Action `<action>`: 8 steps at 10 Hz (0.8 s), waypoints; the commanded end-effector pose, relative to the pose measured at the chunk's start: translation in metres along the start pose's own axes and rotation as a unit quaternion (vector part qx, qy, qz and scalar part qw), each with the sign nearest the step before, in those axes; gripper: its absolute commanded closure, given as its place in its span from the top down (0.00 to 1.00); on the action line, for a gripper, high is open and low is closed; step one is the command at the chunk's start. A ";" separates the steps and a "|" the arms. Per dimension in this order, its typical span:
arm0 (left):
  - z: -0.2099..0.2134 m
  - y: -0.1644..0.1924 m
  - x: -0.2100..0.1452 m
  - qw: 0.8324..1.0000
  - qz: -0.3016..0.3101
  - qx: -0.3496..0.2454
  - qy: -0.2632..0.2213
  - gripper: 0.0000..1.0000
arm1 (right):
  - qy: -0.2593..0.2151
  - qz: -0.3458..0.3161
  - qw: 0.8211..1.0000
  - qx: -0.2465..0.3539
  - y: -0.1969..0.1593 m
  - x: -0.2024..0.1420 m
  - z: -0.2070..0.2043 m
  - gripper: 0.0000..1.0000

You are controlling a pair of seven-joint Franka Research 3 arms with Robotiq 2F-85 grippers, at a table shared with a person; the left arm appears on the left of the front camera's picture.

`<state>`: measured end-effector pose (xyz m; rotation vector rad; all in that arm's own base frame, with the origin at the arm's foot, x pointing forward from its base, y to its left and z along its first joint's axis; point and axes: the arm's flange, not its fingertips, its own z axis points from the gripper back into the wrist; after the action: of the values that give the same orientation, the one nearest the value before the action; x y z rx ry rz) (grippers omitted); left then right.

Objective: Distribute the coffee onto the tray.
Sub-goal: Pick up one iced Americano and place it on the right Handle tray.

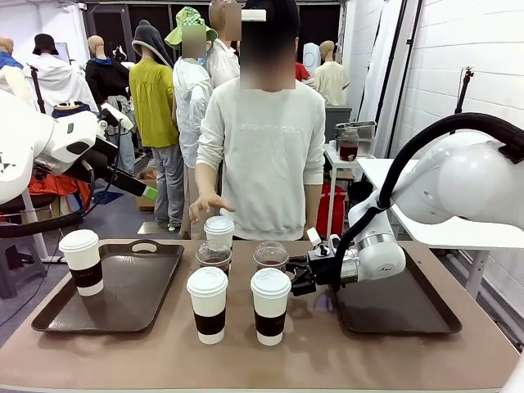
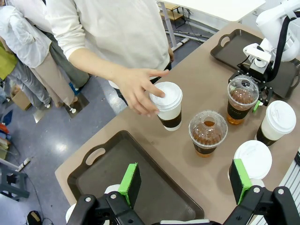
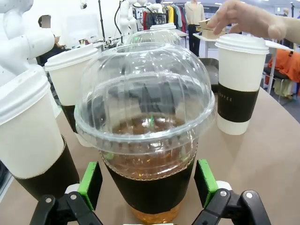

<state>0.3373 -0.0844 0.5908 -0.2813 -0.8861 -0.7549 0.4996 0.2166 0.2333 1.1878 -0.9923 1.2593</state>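
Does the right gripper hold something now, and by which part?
Nothing is held. The right gripper has its jaws open on both sides of the clear cup, level with its dark band.

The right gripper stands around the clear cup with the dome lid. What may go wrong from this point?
1. The right gripper flanks the clear plastic dome-lidded cup of brown liquid; a hard squeeze might buckle it and pop the lid.
2. A white-lidded paper cup with a black band stands close beside one finger, so lifting may tip it.
3. The person's hand is at another paper cup nearby; it could meet the arm.
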 end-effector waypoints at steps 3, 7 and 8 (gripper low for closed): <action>0.000 0.001 0.000 1.000 -0.001 -0.002 -0.002 1.00 | -0.003 -0.015 1.000 0.018 -0.011 0.000 -0.013 1.00; 0.000 0.001 0.000 1.000 -0.001 -0.002 -0.002 1.00 | 0.004 -0.030 0.999 0.016 -0.011 -0.001 -0.016 1.00; 0.000 0.001 0.000 1.000 -0.001 -0.002 -0.002 1.00 | 0.011 -0.037 0.999 0.016 -0.011 -0.001 -0.015 0.82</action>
<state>0.3373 -0.0844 0.5908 -0.2813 -0.8861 -0.7549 0.5035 0.2284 0.2281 1.2205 -0.9509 1.2351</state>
